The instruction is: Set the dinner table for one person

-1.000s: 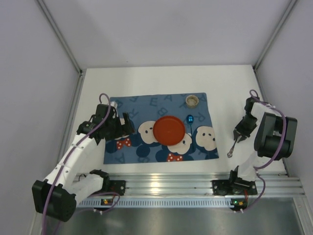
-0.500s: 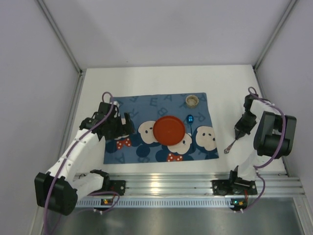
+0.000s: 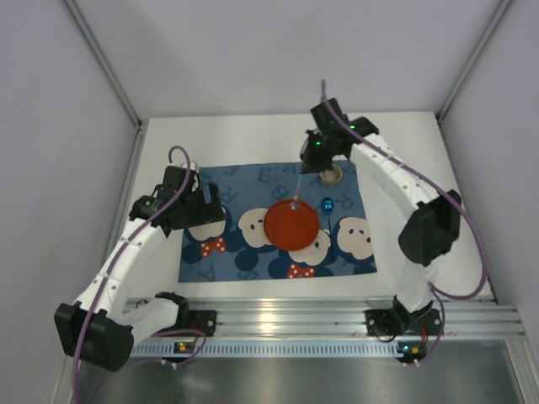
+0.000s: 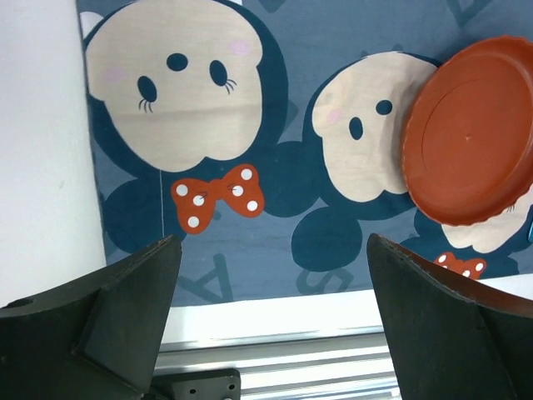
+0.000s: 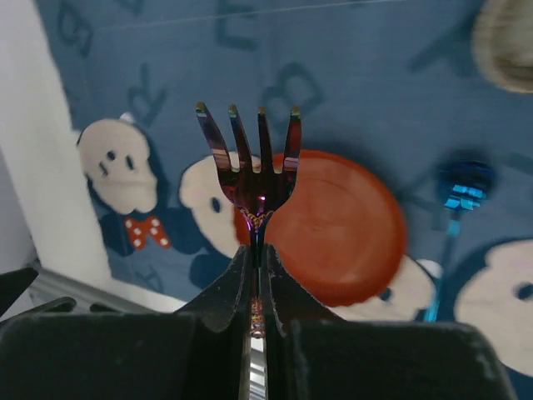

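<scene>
Right gripper (image 3: 306, 171) pinched on the fork (image 5: 250, 162) handle, tines pointing away from the wrist, above the plate's far rim. Left gripper (image 4: 271, 250) spread wide, nothing between the fingers, over the placemat's left part.

Table (image 3: 253, 139): white, all items but the fork on it.
Placemat (image 3: 253, 181): blue, mouse print, mid-table.
Plate (image 3: 292, 222): red, centre of placemat.
Cup (image 3: 330, 173): placemat's far right corner, just beside the right wrist.
Spoon (image 3: 327, 204): blue, right of plate, not touching.

Right arm reaches far inward from its base, elbow over the table's right side. Left arm angled forward.
</scene>
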